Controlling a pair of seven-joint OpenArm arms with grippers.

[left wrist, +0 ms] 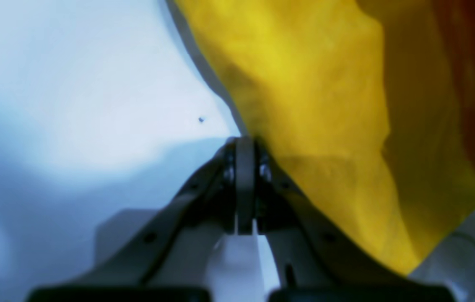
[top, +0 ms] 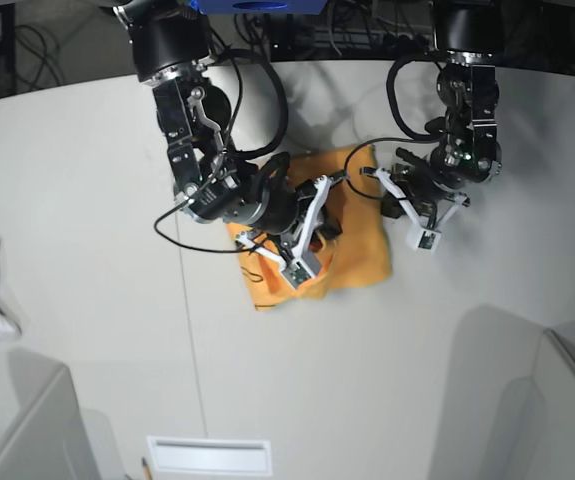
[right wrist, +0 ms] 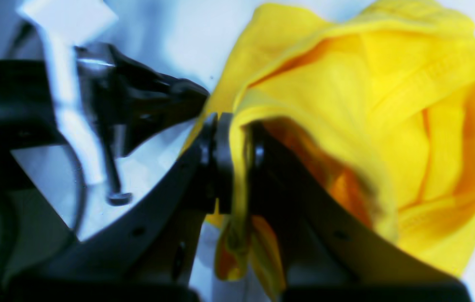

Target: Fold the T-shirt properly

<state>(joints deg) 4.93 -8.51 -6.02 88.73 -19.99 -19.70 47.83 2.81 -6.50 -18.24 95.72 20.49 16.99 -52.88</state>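
Plain yellow-orange short-sleeved cotton T-shirt (top: pixel 352 225) bunched in a rumpled, partly doubled heap on the pale grey table (top: pixel 87 200), between the 2 arms, far from a neat fold.

Right claw (right wrist: pixel 237 163) clamped on a thick gathered hem of the cloth, fabric wedged between the jaws and spilling out below them. Left claw (left wrist: pixel 245 144) fully closed at the very edge of the cloth; no fabric clearly visible between the tips, so whether anything is pinched there cannot be told.

Risks, judged from this:
- Lopsided lift: with only 1 sure grip, any pull likely drags the heap sideways instead of spreading it.
- Multiple layers caught in the right claw: a bundled grab probably carries 2 or more plies, so the fold line comes out crooked.
- Slip at the left edge: a marginal pinch, if any, could let go under tension.
- Collision: both claws sit close together over the same small patch of cloth, cables looping just beside them, so a snag or a bump seems possible.
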